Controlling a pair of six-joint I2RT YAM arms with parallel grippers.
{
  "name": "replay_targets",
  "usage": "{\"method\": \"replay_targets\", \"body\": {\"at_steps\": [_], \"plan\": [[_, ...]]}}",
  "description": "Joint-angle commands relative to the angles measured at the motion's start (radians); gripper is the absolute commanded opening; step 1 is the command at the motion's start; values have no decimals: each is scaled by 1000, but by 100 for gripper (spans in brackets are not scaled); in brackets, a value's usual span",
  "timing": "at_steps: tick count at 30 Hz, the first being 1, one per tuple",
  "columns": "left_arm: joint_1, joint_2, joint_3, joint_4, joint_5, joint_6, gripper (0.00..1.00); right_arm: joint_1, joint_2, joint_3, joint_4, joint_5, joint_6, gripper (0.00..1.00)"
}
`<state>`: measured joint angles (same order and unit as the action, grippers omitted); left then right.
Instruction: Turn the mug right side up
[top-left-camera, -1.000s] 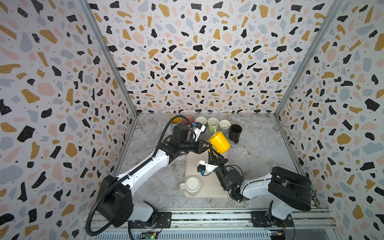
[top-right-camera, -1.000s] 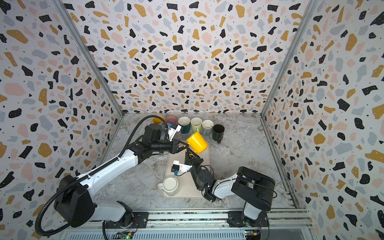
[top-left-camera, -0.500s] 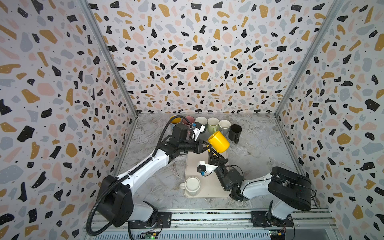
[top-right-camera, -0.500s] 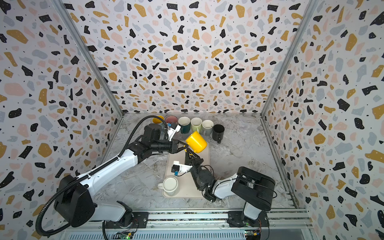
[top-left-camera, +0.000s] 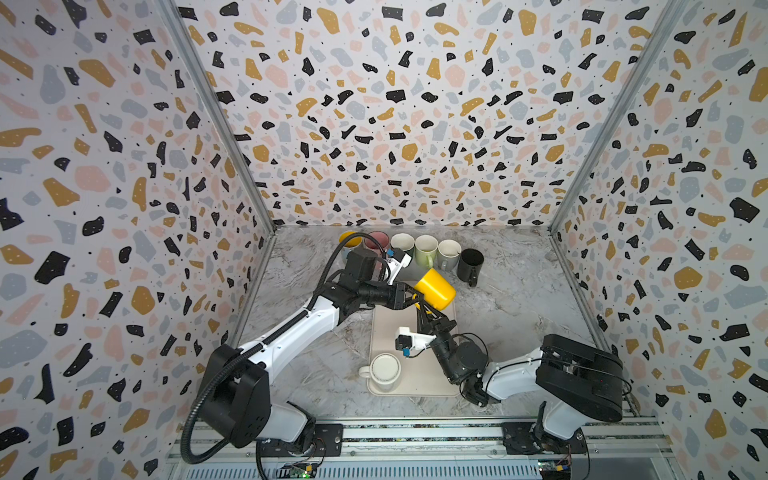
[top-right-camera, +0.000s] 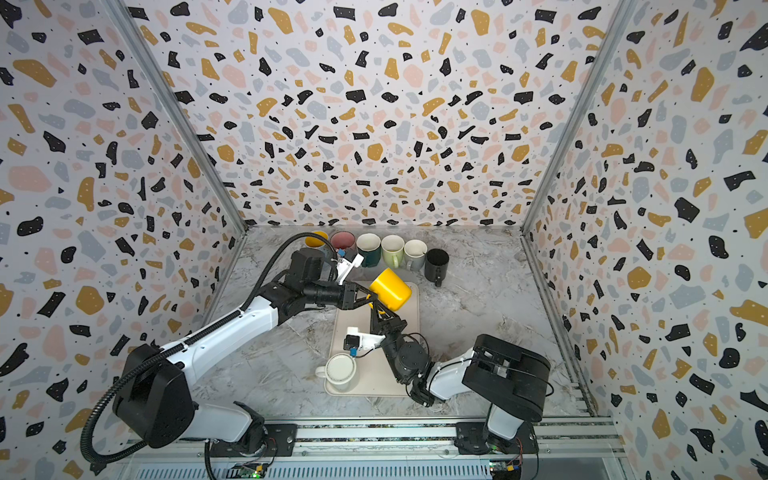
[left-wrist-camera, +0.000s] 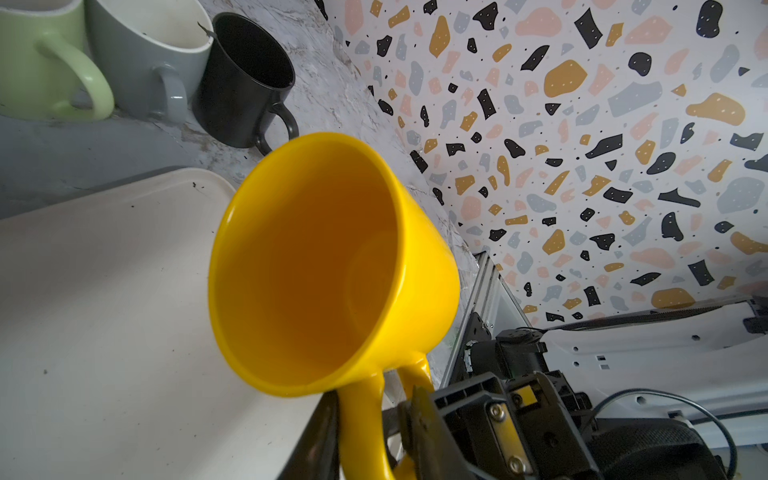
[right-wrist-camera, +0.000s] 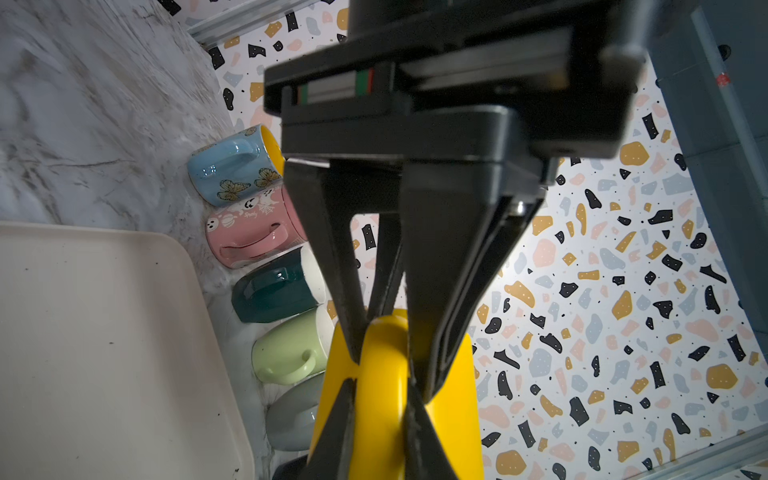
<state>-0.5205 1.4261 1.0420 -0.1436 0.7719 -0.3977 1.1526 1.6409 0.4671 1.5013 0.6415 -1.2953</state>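
Note:
The yellow mug (top-left-camera: 434, 289) (top-right-camera: 390, 289) hangs tilted on its side above the far end of the beige tray (top-left-camera: 386, 328). Its mouth faces my left arm and its handle points down. In the left wrist view I look into the mug (left-wrist-camera: 332, 257). My left gripper (left-wrist-camera: 370, 409) (top-left-camera: 417, 297) straddles the handle, one finger against it and the other a small gap away. From below, my right gripper (right-wrist-camera: 380, 399) (top-left-camera: 424, 309) is shut on the same handle. My left gripper (right-wrist-camera: 386, 361) flanks the handle higher up.
A white mug (top-left-camera: 384, 370) stands on the tray's near left corner. A row of several upright mugs (top-left-camera: 424, 249) lines the back wall, ending in a black mug (top-left-camera: 469, 264) on the right. Patterned walls close in on three sides.
Hardly anything differs. The mug and both grippers stay in nearly the same place above the tray.

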Motion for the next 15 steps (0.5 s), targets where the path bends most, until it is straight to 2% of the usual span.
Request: {"method": "replay_targets", "body": {"at_steps": [1,5,8,15], "plan": [[-26,29,-34,27,76,-11,18,24,-41,41,376,-78,-32,0],[-55,34,-51,61,102,-31,0,25,-21,51,376,-76,-32,0],[-71,25,-73,74,93,-36,0,24,-9,59,376,-62,-33,0],[-72,-9,-110,45,-76,-42,0,23,-4,62,375,10,-34,1]]}}
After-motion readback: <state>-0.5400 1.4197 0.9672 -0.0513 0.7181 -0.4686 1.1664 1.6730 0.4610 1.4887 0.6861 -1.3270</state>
